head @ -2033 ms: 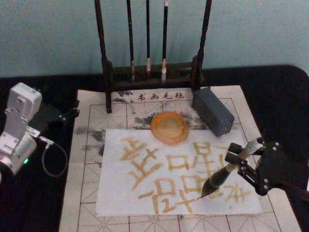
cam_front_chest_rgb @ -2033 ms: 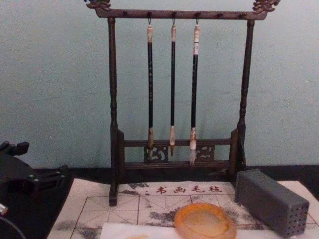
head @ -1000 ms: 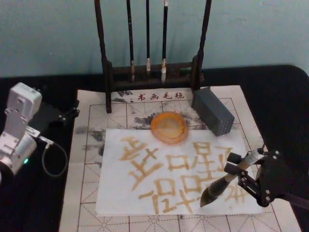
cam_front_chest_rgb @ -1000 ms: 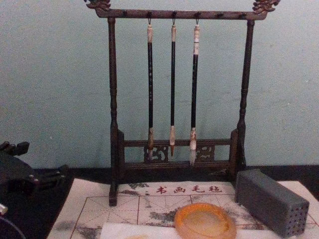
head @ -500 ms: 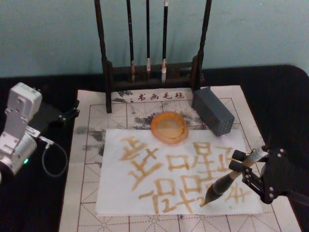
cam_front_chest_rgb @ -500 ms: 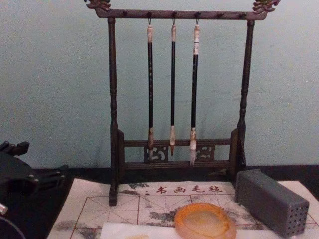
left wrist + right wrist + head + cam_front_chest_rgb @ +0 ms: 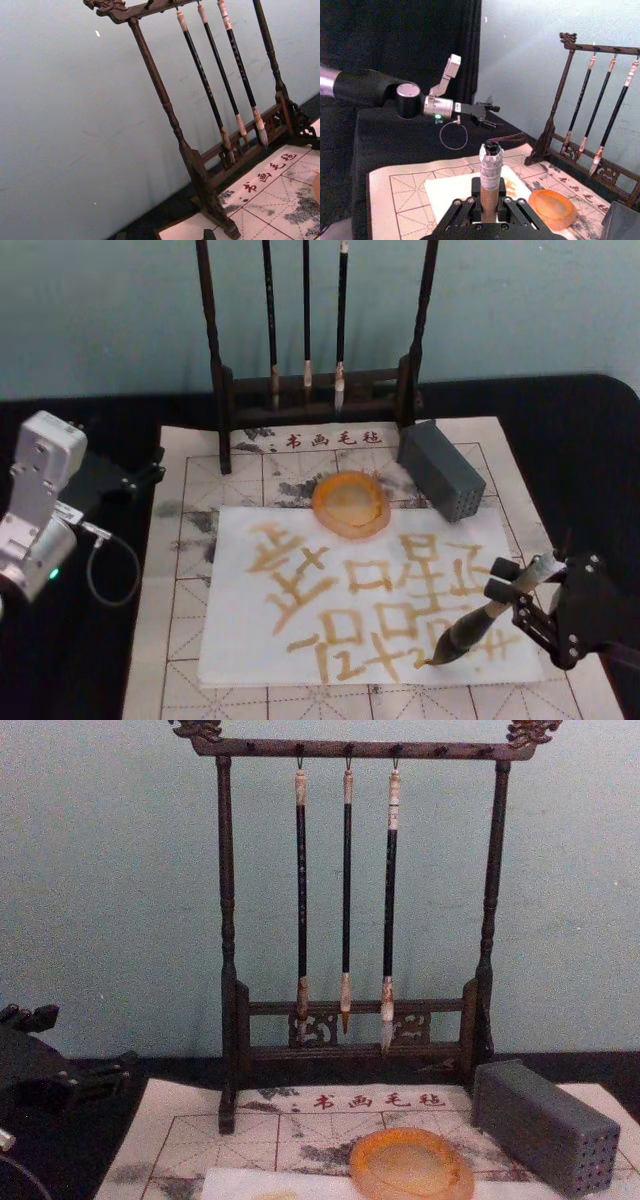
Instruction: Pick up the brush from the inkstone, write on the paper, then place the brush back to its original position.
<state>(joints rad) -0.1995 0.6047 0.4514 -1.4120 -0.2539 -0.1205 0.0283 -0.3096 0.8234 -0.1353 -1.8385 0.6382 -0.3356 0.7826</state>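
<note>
Black surface [image 7: 560, 420] before a teal wall, from the head view. On it a cream felt mat [image 7: 190, 640] under the white paper [image 7: 240, 640], crowded with tan strokes. Amber inkstone [image 7: 350, 504] at the paper's far edge, with no brush in it. Right end effector [image 7: 506, 583] near the paper's near right corner, clamped tight on the handle of the brush [image 7: 470, 628], with the shaft leaning and the dark tip at or just above the sheet. Left end effector [image 7: 145, 475] parked by the mat's far left corner.

From the left wrist: the brush rack [image 7: 170, 115], three thin brushes [image 7: 225, 85] and a corner of mat. Nothing here to act on.

From the right wrist: straight down the handle, with black fingers [image 7: 462, 212] closed on either side of the wood.

From the chest: inkstone low before the rack, grey block [image 7: 545, 1125] to its right.

For a clean stroke, probably best to:
- keep pressure light and the lean steady;
- stop short of the paper's edge;
- lift straight up before swinging toward the inkstone, passing clear of the grey block.

Against two seconds ago, farther right and nearer the robot, with the tip lower on the sheet. Against one second ago, seemingly back down at the paper. Elsewhere, no change.
</note>
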